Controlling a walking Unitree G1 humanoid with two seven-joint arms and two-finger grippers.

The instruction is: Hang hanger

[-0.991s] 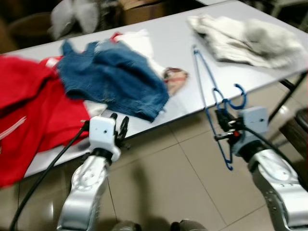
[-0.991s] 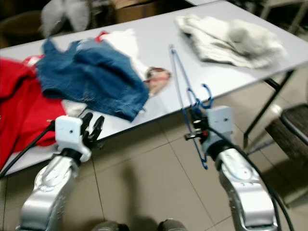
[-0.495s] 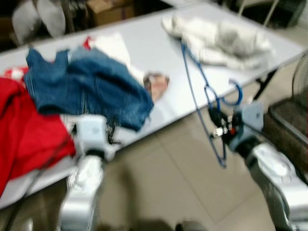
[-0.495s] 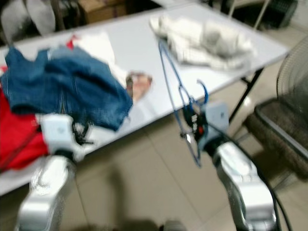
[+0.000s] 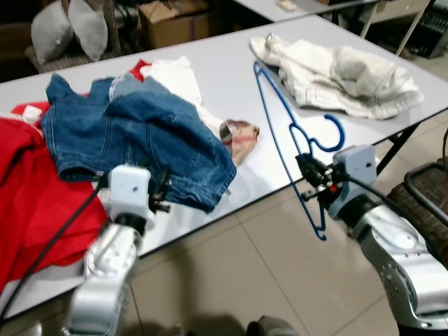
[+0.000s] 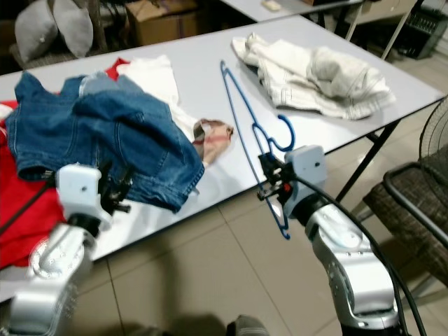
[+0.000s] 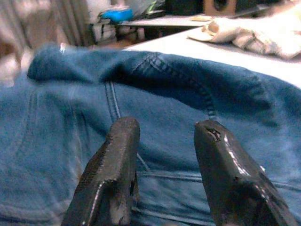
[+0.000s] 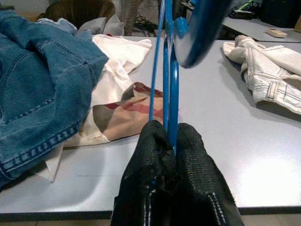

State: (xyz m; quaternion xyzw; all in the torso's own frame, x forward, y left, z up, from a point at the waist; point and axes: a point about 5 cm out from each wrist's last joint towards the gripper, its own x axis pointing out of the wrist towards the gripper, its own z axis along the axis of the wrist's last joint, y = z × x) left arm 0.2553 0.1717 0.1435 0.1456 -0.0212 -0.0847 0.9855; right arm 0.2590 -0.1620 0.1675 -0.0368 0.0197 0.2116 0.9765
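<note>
Now the view has swung rightward along the table (image 5: 231, 77) since a second ago, a sign the robot is turning; the right end effector (image 5: 313, 179) remains clenched on the hanger (image 5: 280, 119), gripped just below its hook, frame slanting up over the table edge. Left end effector (image 7: 162, 174) hangs released just before the jeans (image 5: 140, 136). No rail visible; judged, carrying phase, hanging not yet begun.
</note>
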